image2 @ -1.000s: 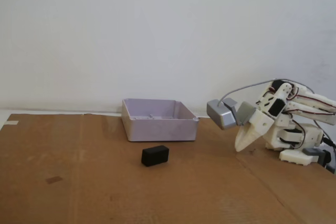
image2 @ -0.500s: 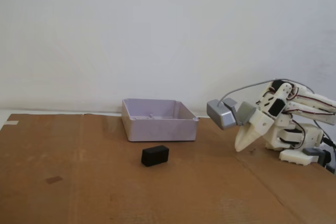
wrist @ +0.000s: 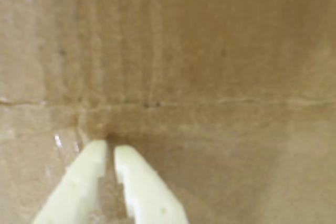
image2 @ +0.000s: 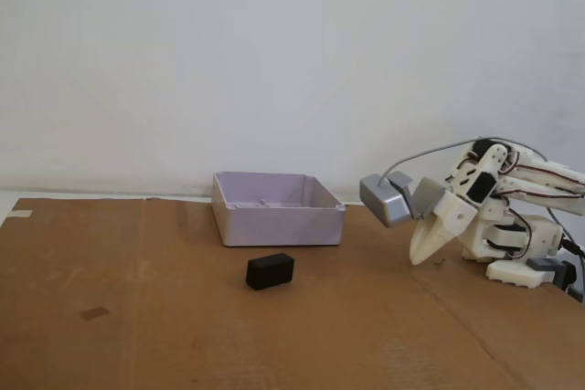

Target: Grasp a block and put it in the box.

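Claw point(image2: 417, 258) pressed together, empty, tilted down over cardboard point(image2: 183, 317), arm folded, well apart from block point(image2: 271, 271)

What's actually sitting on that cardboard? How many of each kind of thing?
Black block: 1
Pale lavender-grey box: 1
White robot arm with its gripper: 1
Silver-grey module on the arm: 1
Total: 4
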`<state>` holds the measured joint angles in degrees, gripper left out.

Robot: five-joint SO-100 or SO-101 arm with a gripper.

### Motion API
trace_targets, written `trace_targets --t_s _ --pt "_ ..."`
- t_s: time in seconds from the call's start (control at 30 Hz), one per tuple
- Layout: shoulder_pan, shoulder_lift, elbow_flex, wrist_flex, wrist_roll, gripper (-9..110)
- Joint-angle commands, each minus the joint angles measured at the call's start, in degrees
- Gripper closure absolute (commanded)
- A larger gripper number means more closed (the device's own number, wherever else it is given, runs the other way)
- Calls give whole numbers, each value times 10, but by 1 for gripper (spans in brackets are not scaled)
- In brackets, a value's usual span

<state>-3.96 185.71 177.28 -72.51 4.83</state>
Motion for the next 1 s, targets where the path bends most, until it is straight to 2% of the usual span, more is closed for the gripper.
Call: trace_targets --t_s 0.0,0.43,0.8,0.97 --pt "-9 -83 -35 -30 4 101" --pt "-9 -173 -163 14 4 101" --pt "-6 -246 -216 180 4 101" --pt "-6 -288 -256 220 3 101"
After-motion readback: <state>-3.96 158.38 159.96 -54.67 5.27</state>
